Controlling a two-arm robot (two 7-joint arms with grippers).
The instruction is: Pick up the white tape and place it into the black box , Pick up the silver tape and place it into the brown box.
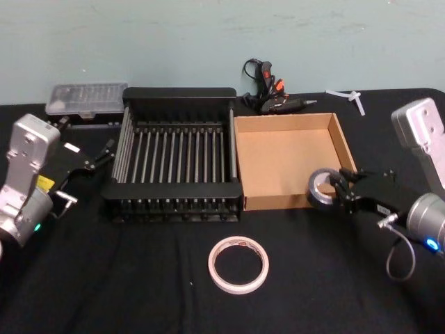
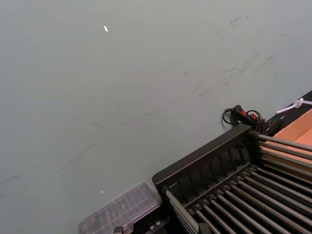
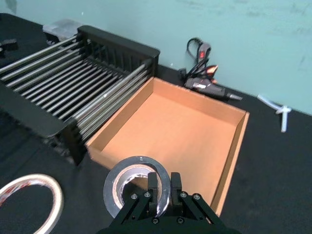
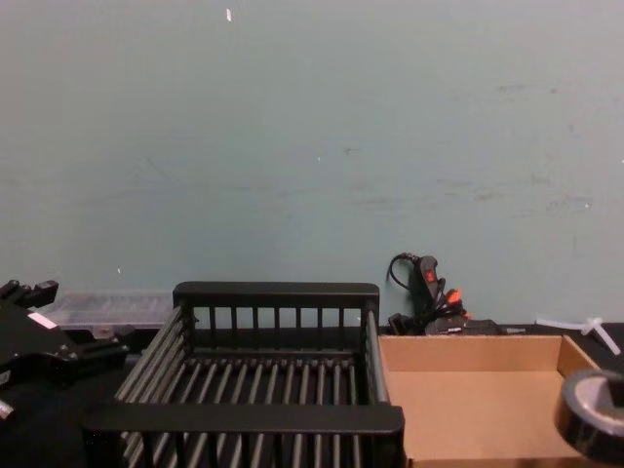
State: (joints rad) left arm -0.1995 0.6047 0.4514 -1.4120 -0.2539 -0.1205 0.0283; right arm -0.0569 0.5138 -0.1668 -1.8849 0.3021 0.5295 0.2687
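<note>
We have the silver tape (image 1: 322, 188) clamped in our right tool (image 1: 340, 194), whose fingers pinch the roll's wall, one inside the pale core and one outside. The roll hangs at the near right corner of the brown box (image 1: 290, 120), over its front wall, lifted off the tabletop (image 1: 139, 292) and not yet let go. The box floor beneath shows bare cardboard.

The white tape (image 1: 238, 264) lies flat on the tabletop, near the front edge, well apart from both tools and in front of the gap between the two boxes. The black box (image 1: 178, 94) holds nothing on its slats.

Our left tool (image 1: 94, 161) hovers just beside the crate's left side, its fingers spread and holding nothing.

So we judge neither placement is finished: the silver roll is nearly delivered, needing only a release inside the box, and the white ring remains entirely to do.
</note>
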